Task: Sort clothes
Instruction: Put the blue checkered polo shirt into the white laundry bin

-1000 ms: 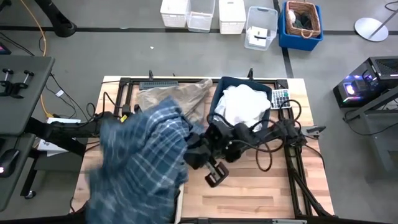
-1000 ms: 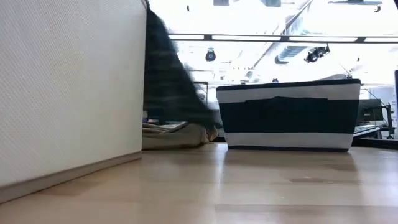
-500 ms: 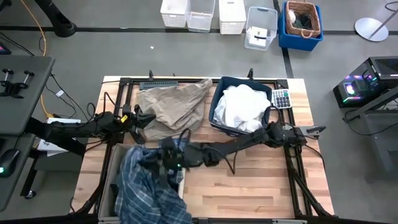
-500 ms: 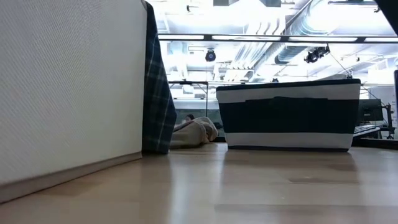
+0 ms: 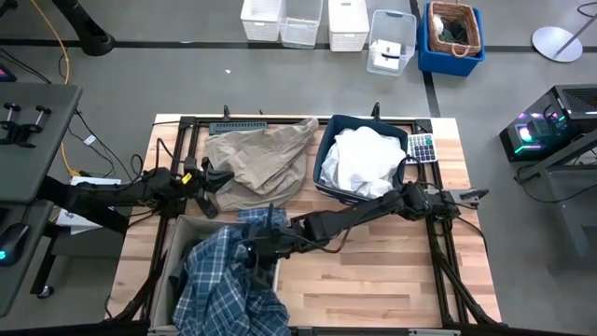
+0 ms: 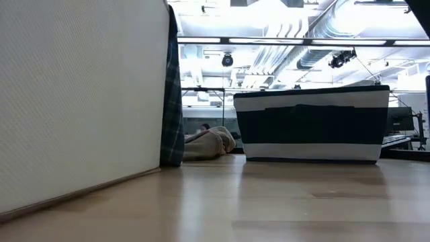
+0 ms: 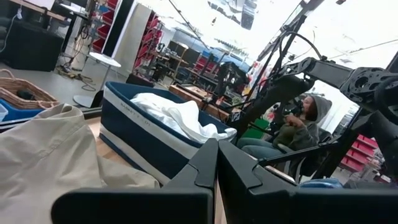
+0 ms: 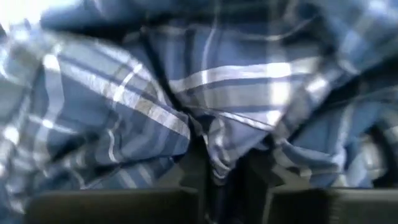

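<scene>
Fabric of the plaid shirt [image 8: 205,118] is pinched between the right gripper [image 5: 254,248] fingers, over the rim of the pale bin [image 5: 173,252] at the table's left front. Part of the shirt drapes outside that rim and could drag out if the arm lifts early. Left gripper [image 7: 214,163] waits, fingers together, by the khaki garment [image 5: 256,159]. White garment [image 5: 366,159] fills the striped basket [image 6: 310,124]. A dark piece shows in the pale bin.

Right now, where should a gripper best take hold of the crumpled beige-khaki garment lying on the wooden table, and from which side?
Probably at the raised folds of the beige-khaki garment, coming from above. It lies spread and crumpled, so a ridge gives the fingers something to pinch. The left gripper sits at its edge.
</scene>
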Controlling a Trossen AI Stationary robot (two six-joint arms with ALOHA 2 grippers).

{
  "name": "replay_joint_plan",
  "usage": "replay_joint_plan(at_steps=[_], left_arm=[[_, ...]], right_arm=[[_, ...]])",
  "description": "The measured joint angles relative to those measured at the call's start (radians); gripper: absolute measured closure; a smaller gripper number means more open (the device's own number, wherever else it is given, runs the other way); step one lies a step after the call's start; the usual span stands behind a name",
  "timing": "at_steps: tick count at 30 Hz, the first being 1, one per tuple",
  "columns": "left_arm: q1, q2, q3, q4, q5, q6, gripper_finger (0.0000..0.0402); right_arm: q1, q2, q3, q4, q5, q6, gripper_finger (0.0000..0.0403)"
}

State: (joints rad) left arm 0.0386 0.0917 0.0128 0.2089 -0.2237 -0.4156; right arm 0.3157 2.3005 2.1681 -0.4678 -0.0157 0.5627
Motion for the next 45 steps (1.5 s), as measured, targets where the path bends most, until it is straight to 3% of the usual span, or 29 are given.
replay_joint_plan(at_steps=[7,11,16,21,25,28,35,39,43,45], left_arm=[[0.000,0.000,0.000,-0.004,0.000,0.000,0.0401],[0.000,0.000,0.000,-0.005,0.000,0.000,0.0401],[0.000,0.000,0.000,-0.005,0.000,0.000,0.0401],[0.000,0.000,0.000,-0.009,0.000,0.000,0.0401],[0.000,0.000,0.000,-0.011,0.001,0.000,0.0401],[0.000,0.000,0.000,-0.011,0.001,0.000,0.0401],[0.000,0.000,0.000,-0.011,0.001,0.000,0.0401],[0.000,0.000,0.000,-0.011,0.000,0.000,0.0401],[0.000,0.000,0.000,-0.011,0.001,0.000,0.0401],[0.000,0.000,0.000,-0.011,0.000,0.000,0.0401]], right_arm=[[0.001,-0.048,-0.002,0.047,-0.037,-0.165,0.0197],[-0.016,-0.146,-0.002,0.084,0.002,-0.278,0.0151],[-0.074,-0.266,-0.002,-0.047,0.050,-0.389,0.0136],[-0.117,-0.348,-0.021,-0.427,0.069,-0.452,0.0136],[-0.132,-0.386,-0.194,-0.587,0.055,-0.417,0.0135],[-0.131,-0.443,-0.404,-0.472,0.014,-0.366,0.0135],[-0.149,-0.482,-0.841,0.161,0.041,-0.250,0.0135],[-0.185,-0.481,-0.948,0.393,0.080,-0.241,0.0135],[-0.217,-0.480,-0.966,0.451,0.078,-0.344,0.0135],[-0.228,-0.482,-0.965,0.457,0.019,-0.391,0.0135]])
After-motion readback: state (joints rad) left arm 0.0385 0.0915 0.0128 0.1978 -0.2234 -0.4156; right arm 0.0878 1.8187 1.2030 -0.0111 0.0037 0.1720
